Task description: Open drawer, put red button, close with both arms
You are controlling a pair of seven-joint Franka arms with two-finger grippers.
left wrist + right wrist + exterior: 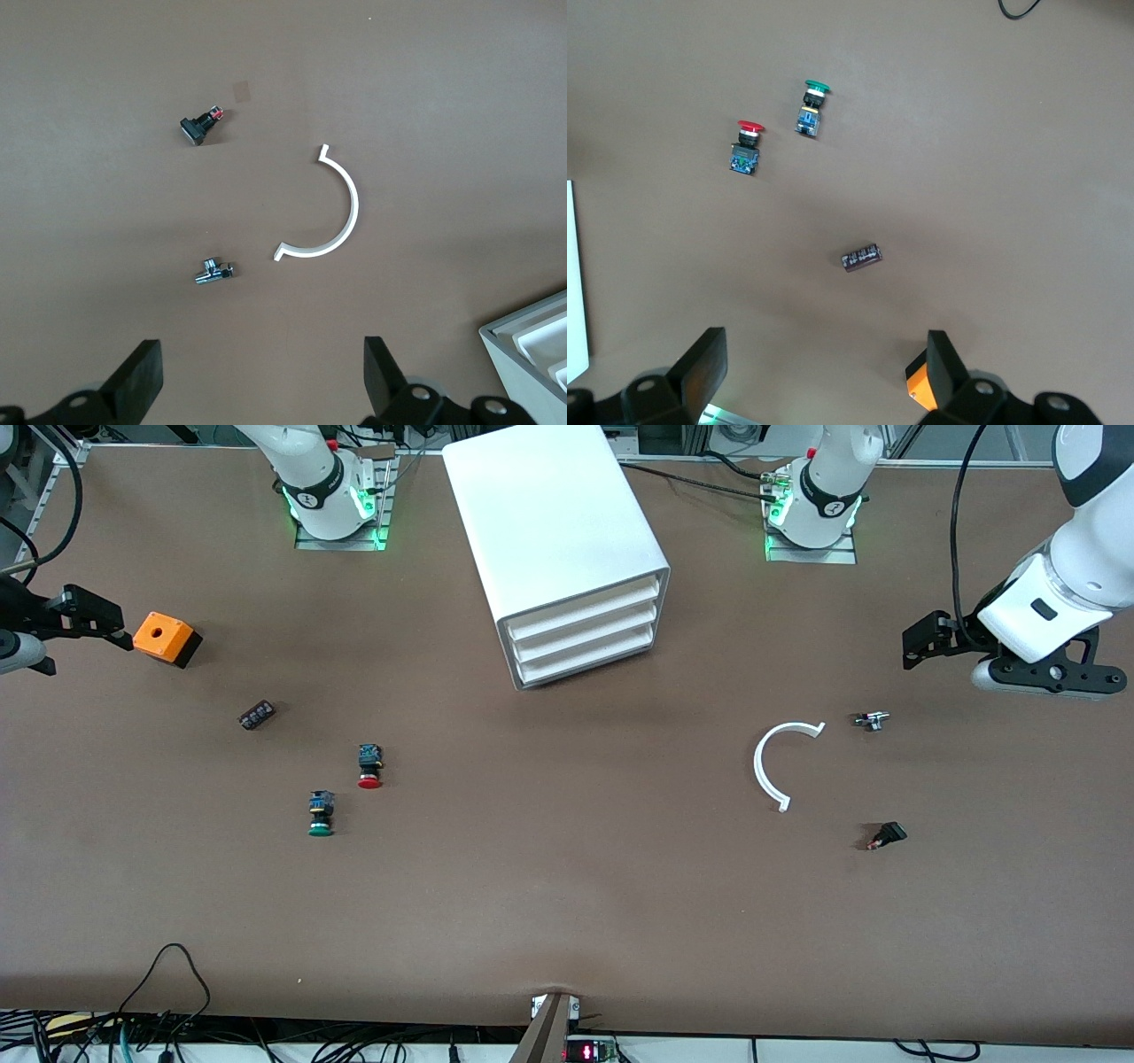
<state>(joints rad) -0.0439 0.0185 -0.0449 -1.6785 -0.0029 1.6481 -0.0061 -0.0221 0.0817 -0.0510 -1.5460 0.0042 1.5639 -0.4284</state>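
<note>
The white cabinet [558, 522] stands at the middle of the table near the arms' bases. Its three drawers [585, 633] are all shut. The red button [369, 767] lies on the table toward the right arm's end, with the green button [321, 813] beside it and nearer the front camera. Both show in the right wrist view, the red button [747, 146] and the green button [811, 107]. My right gripper [84, 611] [824, 372] is open and empty in the air beside an orange box. My left gripper [930, 642] [266, 381] is open and empty over the left arm's end.
An orange box [164, 638] [921, 390] and a small black chip [256, 715] [861, 258] lie toward the right arm's end. A white arc [780, 766] [332, 208], a metal fitting [872, 720] [213, 271] and a black switch [886, 835] [199, 127] lie toward the left arm's end.
</note>
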